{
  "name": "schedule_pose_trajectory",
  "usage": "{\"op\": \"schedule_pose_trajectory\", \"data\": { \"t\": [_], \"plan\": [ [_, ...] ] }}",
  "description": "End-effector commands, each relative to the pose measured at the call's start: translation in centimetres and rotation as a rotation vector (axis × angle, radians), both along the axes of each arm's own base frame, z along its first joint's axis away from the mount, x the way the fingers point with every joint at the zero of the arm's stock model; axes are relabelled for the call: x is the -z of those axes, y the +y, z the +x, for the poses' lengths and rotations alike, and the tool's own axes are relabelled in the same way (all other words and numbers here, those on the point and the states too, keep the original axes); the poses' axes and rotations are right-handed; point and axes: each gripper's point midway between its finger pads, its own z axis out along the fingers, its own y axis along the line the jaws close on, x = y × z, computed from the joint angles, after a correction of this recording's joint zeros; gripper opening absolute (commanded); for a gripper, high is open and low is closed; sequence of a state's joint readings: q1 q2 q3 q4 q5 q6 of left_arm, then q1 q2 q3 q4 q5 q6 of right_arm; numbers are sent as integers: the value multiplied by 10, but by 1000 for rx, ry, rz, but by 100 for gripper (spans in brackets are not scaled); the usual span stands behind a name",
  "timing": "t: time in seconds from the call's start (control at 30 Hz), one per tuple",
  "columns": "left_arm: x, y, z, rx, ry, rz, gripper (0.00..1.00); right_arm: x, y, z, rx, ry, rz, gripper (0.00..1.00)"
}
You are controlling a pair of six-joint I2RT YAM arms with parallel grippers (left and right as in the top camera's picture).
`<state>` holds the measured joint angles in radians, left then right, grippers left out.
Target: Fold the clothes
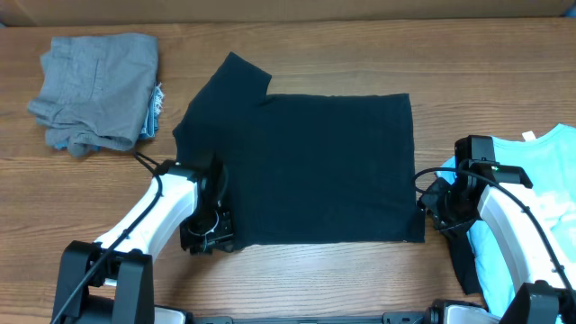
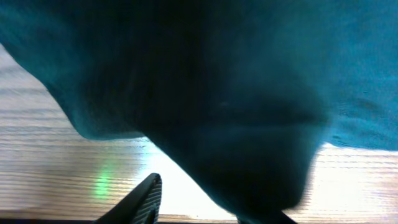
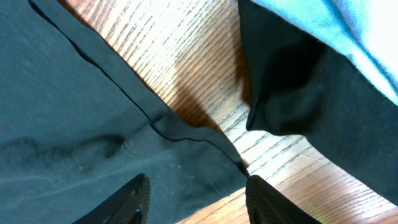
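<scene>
Big black T-shirt [image 1: 315, 166] spread flat mid-bench, roughly rectangular
Soft matte cloth on the woodgrain bench [image 1: 297, 279]; left gripper [image 1: 205, 236] at its near-left corner, can't tell its grip; right gripper [image 3: 198, 194] gapes apart over the near-right hem.

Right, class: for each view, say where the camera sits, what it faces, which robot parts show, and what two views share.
Overhead: above the table, looking down on black shirt, grey pile, blue shirt; left arm, right arm, left gripper, right gripper show.
Left wrist: on the left arm, close against black shirt; one finger shows.
Right wrist: on the right arm, facing black shirt's edge, table, blue shirt; both fingers show.
Shared: overhead and right wrist both see the blue shirt.
</scene>
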<state>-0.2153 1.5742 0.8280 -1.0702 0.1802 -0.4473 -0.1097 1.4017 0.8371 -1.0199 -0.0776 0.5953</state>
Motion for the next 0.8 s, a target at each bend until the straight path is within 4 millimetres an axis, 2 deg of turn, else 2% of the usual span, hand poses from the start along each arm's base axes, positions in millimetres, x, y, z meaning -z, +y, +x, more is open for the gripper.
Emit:
{"op": "schedule_pose_trajectory", "data": {
  "t": [0.0,0.07,0.1,0.17,0.2,0.37,0.47,0.6,0.77],
  "plan": [
    [9,3,-8,-66,24,26,43,-3,-2,5,3,-17,-11,53],
    [14,9,-7,-78,11,58,41,-3,-2,6,3,-20,-11,53],
    [15,10,-5,-76,2,66,36,-3,-2,6,3,-20,-11,53],
    [16,11,-1,-76,-18,70,11,-3,-2,6,3,-20,-11,53],
    [15,11,0,-77,-20,70,6,-3,-2,6,3,-20,-11,53],
    [1,11,0,-84,11,79,4,-3,-2,5,2,-15,-10,53],
    [-21,17,-4,-88,67,109,4,-3,-2,4,2,-12,-10,53],
    [-64,42,4,-60,85,240,4,-3,-2,5,2,-16,-11,53],
    [-79,47,10,-51,68,272,9,-3,-2,5,2,-16,-11,53]
  ]
}}
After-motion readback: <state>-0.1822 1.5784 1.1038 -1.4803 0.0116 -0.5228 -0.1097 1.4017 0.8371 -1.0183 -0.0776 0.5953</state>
